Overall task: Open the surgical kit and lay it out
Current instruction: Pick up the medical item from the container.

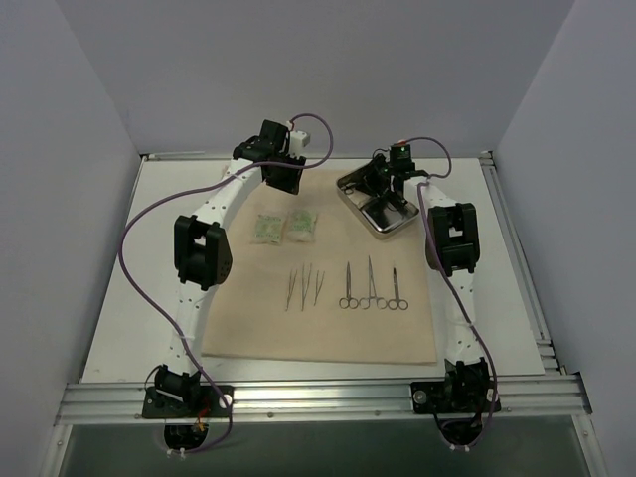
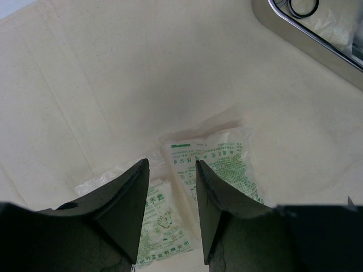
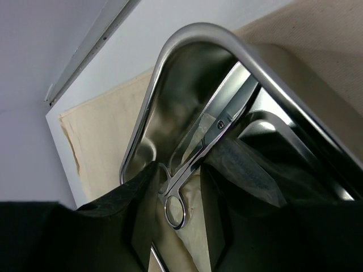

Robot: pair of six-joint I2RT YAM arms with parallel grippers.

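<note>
The beige cloth wrap lies spread open. On it lie two green-printed packets, three tweezers and three scissor-handled forceps. The steel tray sits at the cloth's back right corner. My right gripper reaches into the tray; in the right wrist view its jaws are still open around the handle of steel scissors. My left gripper hovers open and empty over the packets at the back left.
In the left wrist view the tray's rim shows at the upper right with a black ring inside. The white table's raised rail runs close behind and to the right of the tray.
</note>
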